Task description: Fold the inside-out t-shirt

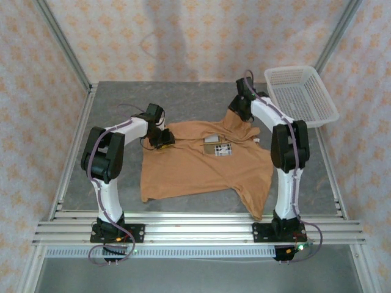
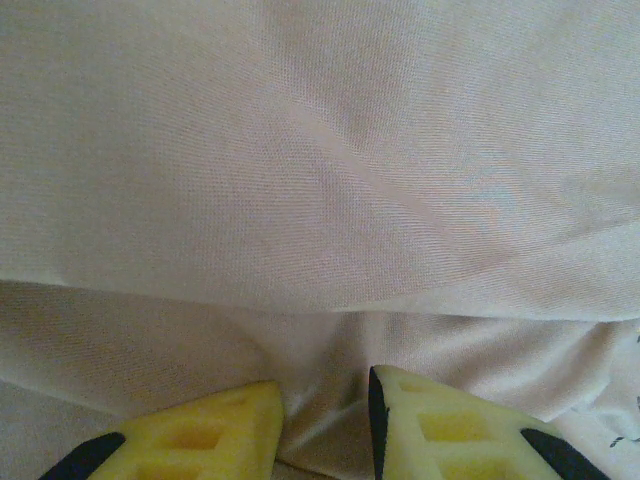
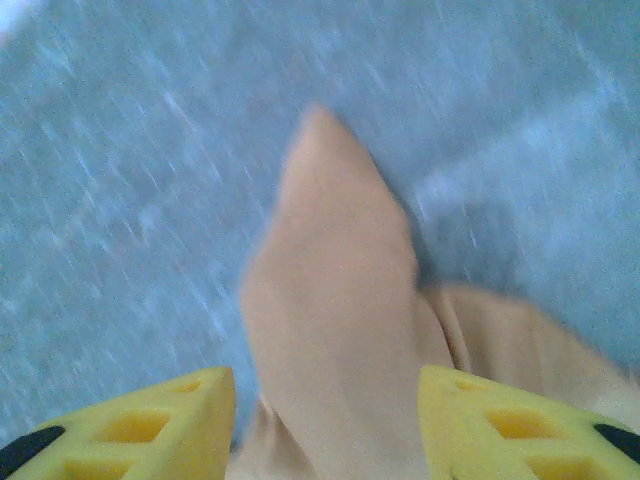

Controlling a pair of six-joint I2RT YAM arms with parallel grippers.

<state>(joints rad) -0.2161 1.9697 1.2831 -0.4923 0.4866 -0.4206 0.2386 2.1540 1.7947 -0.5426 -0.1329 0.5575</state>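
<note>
A white mesh basket [image 1: 294, 69] sits at the far right corner of the table [image 1: 183, 97], well apart from the inside-out t-shirt [image 1: 201, 171] and just beyond the right arm's elbow. Nothing else lies on the grey, marbled surface. A ribbed aluminium rail [image 1: 195, 229] runs along the near edge and carries both arm bases. Pale walls [image 1: 201, 36] with an orange pattern, joined by metal corner posts [image 1: 61, 43], close the cell in. The shirt lies spread across the middle of the table, its near right part hanging over the rail, with white labels [image 1: 218, 146] showing near the collar. The left gripper [image 1: 162, 140] rests on the shirt's far left corner. The right gripper [image 1: 239, 111] is at the far right, where the cloth rises to it in a peak. Only the left wrist view shows its yellow fingers [image 2: 200, 440] close together with an open gap between them over the shirt. The blurred right wrist view shows fingers [image 3: 150, 425] set wider, a bunched point of cloth [image 3: 335, 330] filling the gap and grey table beyond.
</note>
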